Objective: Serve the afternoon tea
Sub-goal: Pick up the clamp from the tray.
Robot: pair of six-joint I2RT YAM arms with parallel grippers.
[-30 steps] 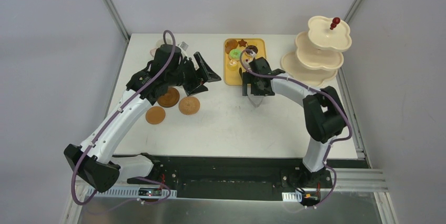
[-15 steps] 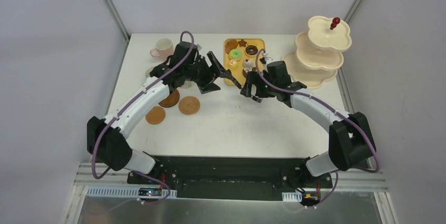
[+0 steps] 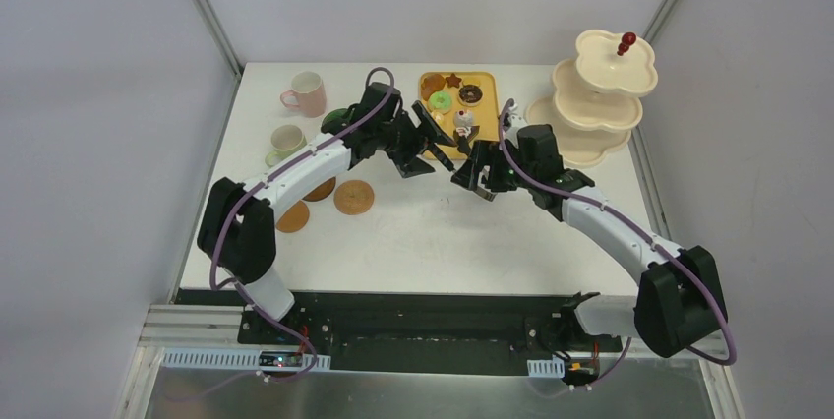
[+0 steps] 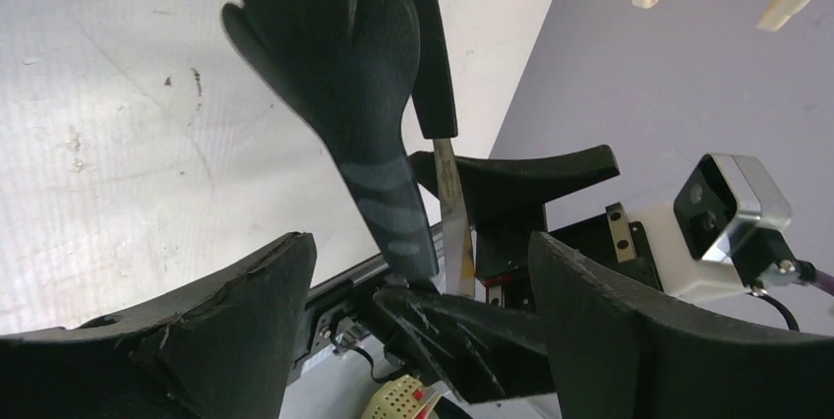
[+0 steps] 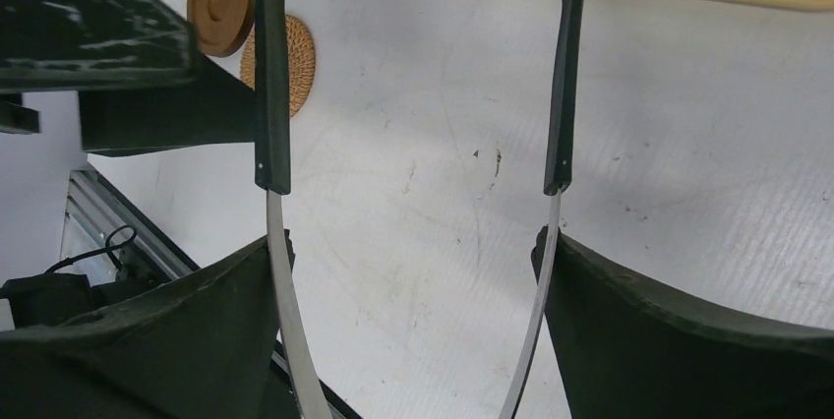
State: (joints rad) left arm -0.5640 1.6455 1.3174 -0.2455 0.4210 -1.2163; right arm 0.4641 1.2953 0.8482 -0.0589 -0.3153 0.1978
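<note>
Right claw (image 3: 470, 173) clamped on black tongs (image 4: 344, 75) over desk (image 3: 413, 232); left claw (image 3: 425, 147) spread wide near tongs tips.

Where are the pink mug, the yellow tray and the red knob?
pink mug (image 3: 308, 94), top view, its body.
yellow tray (image 3: 490, 80), top view, far right corner.
red knob (image 3: 626, 42), top view, its top.

Pretty clearly a robotics lab test cell, not anyone's kitchen. A left arm (image 3: 295, 171) and a right arm (image 3: 615, 227) are bolted at the near edge of a bare white tabletop (image 3: 423, 242), boxed in by plain grey panels (image 3: 98, 144) on aluminium framing (image 3: 204, 6). There's slotted cable duct (image 3: 246, 359) out front, and the "food" is just toy pastries (image 3: 440, 101).
</note>
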